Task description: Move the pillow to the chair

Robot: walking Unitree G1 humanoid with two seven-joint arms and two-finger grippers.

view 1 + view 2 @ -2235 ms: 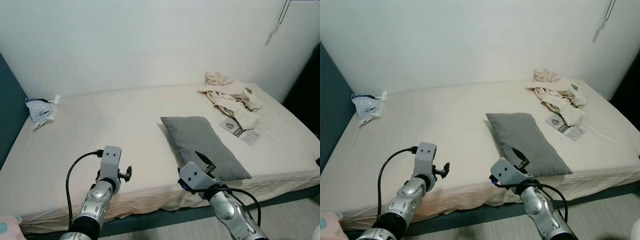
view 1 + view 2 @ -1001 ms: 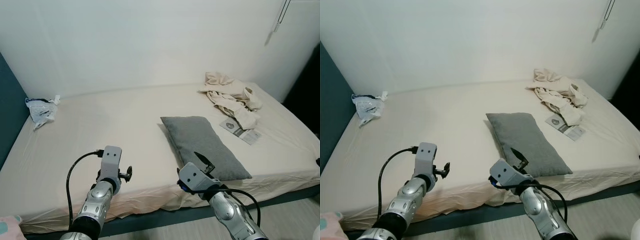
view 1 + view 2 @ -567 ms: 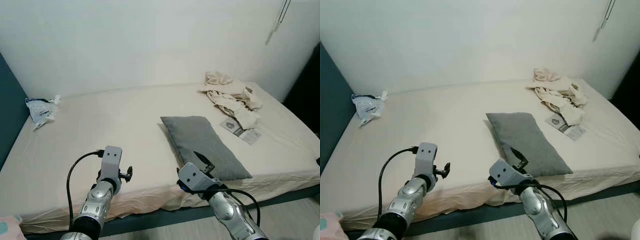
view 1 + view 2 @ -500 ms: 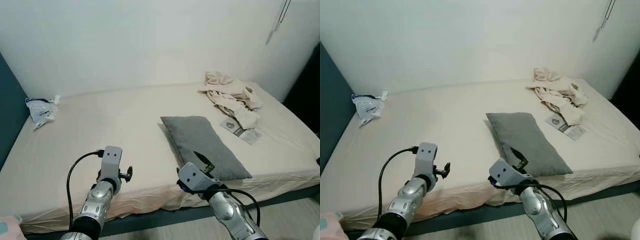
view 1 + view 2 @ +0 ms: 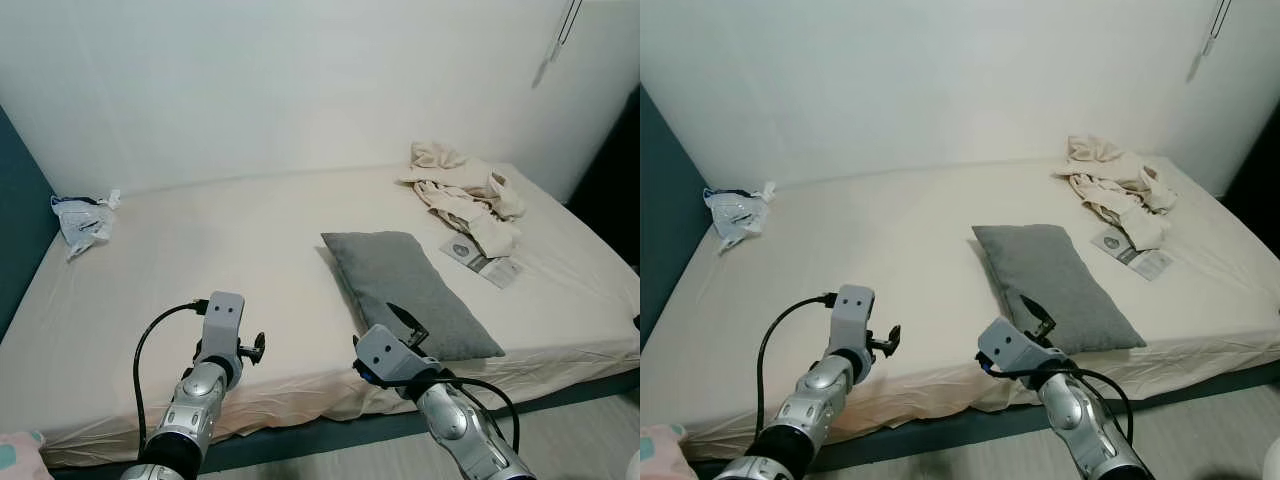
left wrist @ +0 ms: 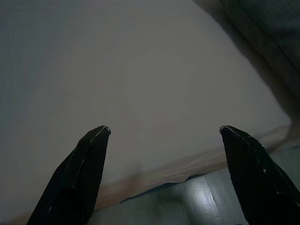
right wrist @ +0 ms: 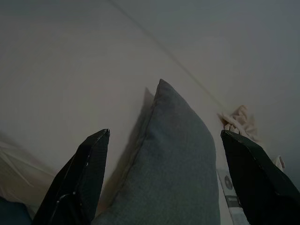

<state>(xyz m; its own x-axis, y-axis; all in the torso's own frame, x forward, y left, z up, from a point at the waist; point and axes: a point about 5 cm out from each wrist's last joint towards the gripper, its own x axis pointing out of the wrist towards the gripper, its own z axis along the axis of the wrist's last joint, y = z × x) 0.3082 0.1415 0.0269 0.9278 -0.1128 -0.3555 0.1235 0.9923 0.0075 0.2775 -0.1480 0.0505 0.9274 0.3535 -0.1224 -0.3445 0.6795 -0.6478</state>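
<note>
A grey pillow (image 5: 405, 290) lies flat on the cream sheet of the bed (image 5: 200, 260), right of the middle and near the front edge. My right gripper (image 7: 164, 133) hovers open just in front of the pillow's near end (image 7: 178, 159), and one black fingertip (image 5: 405, 318) shows over the pillow's front edge. Off to the pillow's left, my left gripper (image 6: 164, 131) is open over bare sheet at the bed's front edge, holding nothing. A corner of the pillow (image 6: 272, 33) is visible in the left wrist view.
Crumpled cream clothes (image 5: 465, 190) and a printed leaflet (image 5: 482, 262) lie at the bed's far right. A plastic bag (image 5: 80, 218) sits at the far left by a dark teal panel (image 5: 15, 220). Pale floor (image 5: 580, 440) runs along the bed's front.
</note>
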